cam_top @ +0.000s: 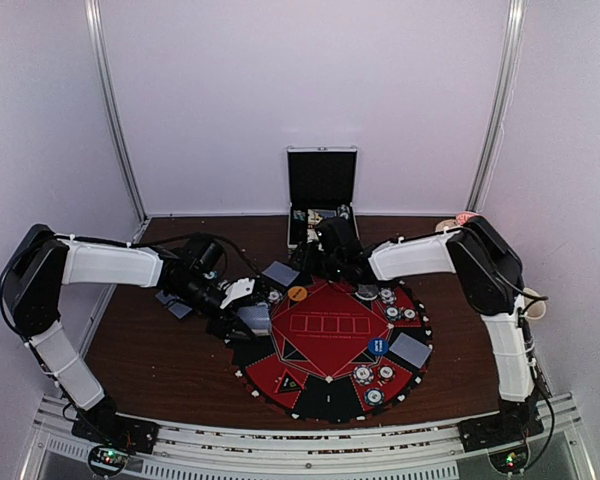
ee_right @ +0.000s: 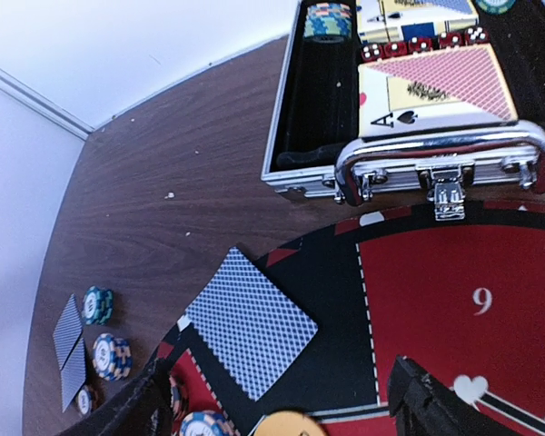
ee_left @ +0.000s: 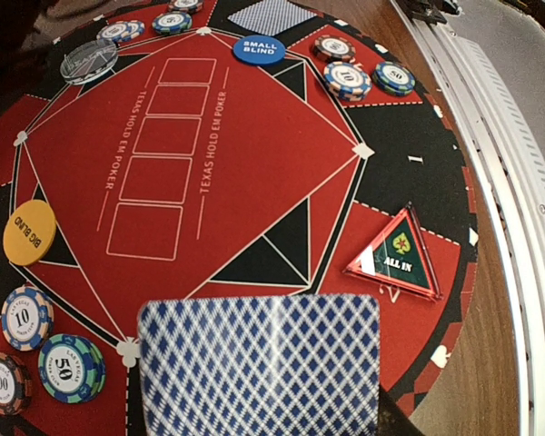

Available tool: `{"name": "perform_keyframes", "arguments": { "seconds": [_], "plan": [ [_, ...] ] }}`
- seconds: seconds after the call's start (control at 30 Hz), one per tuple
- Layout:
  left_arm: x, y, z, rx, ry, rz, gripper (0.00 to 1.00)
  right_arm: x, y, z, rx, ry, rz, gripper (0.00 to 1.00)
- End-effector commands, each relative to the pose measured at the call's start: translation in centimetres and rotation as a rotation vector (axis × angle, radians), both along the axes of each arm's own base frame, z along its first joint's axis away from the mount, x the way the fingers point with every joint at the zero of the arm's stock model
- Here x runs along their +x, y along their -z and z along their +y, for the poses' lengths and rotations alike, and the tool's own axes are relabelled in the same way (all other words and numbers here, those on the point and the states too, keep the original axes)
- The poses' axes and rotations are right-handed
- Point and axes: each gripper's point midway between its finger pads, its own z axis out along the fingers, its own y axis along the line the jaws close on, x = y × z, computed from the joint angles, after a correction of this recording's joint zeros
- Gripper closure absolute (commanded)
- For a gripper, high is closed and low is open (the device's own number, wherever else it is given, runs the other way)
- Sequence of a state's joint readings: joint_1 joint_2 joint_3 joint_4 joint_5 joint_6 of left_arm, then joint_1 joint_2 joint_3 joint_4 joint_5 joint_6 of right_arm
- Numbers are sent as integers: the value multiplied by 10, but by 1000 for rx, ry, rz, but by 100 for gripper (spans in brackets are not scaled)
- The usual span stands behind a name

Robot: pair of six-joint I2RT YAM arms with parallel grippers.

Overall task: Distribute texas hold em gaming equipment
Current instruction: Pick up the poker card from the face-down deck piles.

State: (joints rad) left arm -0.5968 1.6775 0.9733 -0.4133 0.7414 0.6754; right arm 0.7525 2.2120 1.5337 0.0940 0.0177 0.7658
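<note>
Dealing under way: your left fingers [cam_top: 236,292] apparently grip a blue-backed deck [ee_left: 259,363], to be dealt from; right fingers [ee_right: 145,411] gape.

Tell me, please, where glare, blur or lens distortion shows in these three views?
Top external: soft overall, so the small round poker chips show unreadable numbers. Left wrist: the wide lens bows the grey metal table rail; the blue-backed deck of cards looms large yet sharp. Right wrist: highlights glint on the chrome case handle.
</note>
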Motion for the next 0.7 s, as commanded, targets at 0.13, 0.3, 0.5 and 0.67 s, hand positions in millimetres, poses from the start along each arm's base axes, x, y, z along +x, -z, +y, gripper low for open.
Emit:
{"name": "perform_keyframes", "arguments": {
  "seconds": [0.13, 0.3, 0.5, 0.67],
  "plan": [
    [1, -5, -6, -30, 23, -13, 55, -75, -74, -6, 92, -131, -123, 18],
    [1, -4, -6, -27, 22, -11, 55, -140, -79, 22, 162, -309, -123, 18],
    [1, -6, -6, -31, 22, -14, 55, -189, -80, 47, 201, -406, -123, 18],
    [0, -7, -6, -33, 23, -15, 55, -202, -73, 58, 211, -432, -118, 18]
  ]
}}
